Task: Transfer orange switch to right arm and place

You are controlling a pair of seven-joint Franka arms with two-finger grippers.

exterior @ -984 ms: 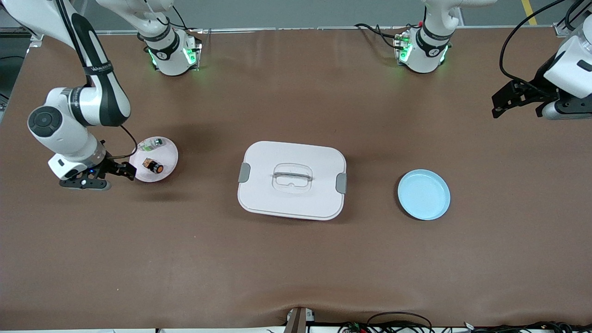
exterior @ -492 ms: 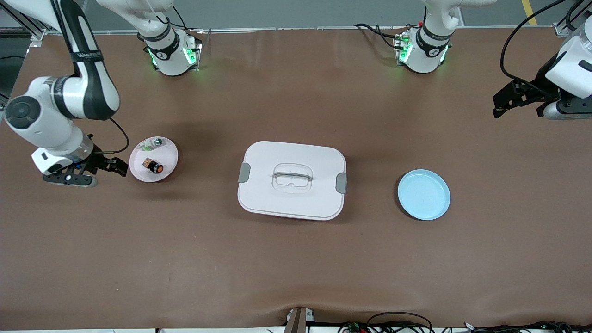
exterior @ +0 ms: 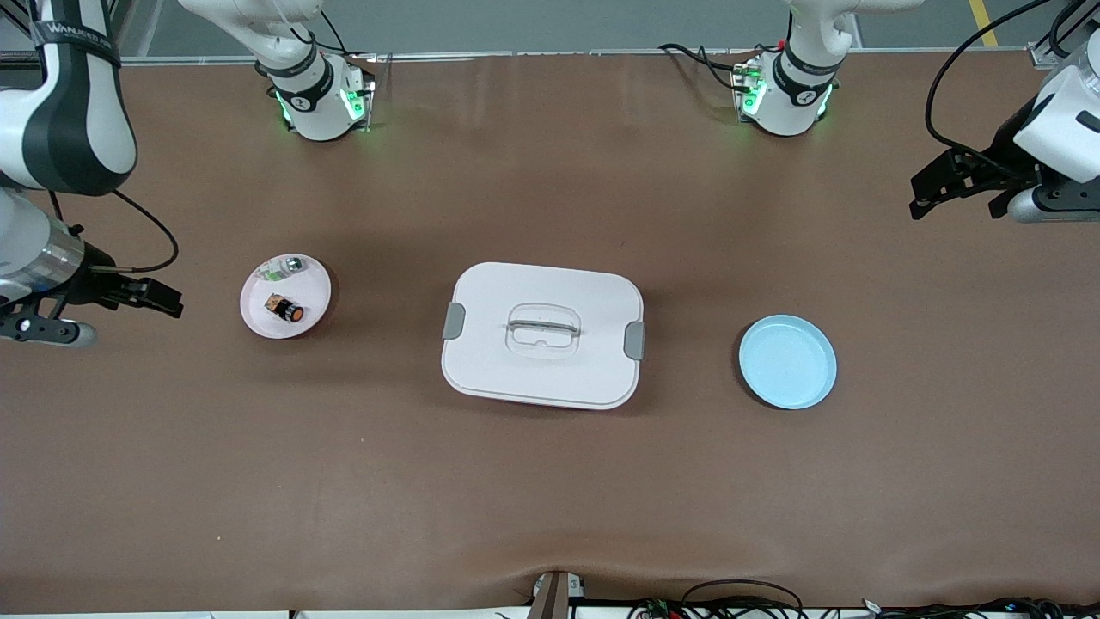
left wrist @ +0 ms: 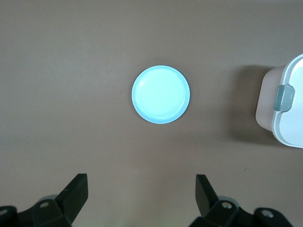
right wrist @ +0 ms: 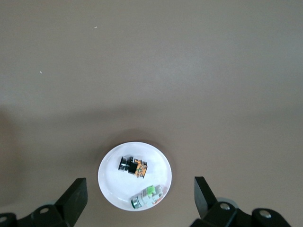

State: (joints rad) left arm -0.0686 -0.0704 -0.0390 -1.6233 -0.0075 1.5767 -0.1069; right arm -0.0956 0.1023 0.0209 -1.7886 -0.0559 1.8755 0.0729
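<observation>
One orange switch (exterior: 284, 309) lay on the pink plate (exterior: 314, 311) with one clear-green part (exterior: 283, 268), toward the right arm's end from the lidded white box (exterior: 542, 334). One blue plate (exterior: 787, 361) sat toward the left arm's end. Two grippers, left gripper (exterior: 941, 178) and right gripper (exterior: 159, 297), hung fingers apart, holding nothing.

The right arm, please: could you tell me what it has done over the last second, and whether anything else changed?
The right hand, open and empty, has drawn away from the pink plate toward the table's edge at the right arm's end. The orange switch and the clear part stayed on that plate. The left hand, box and blue plate stayed put.
</observation>
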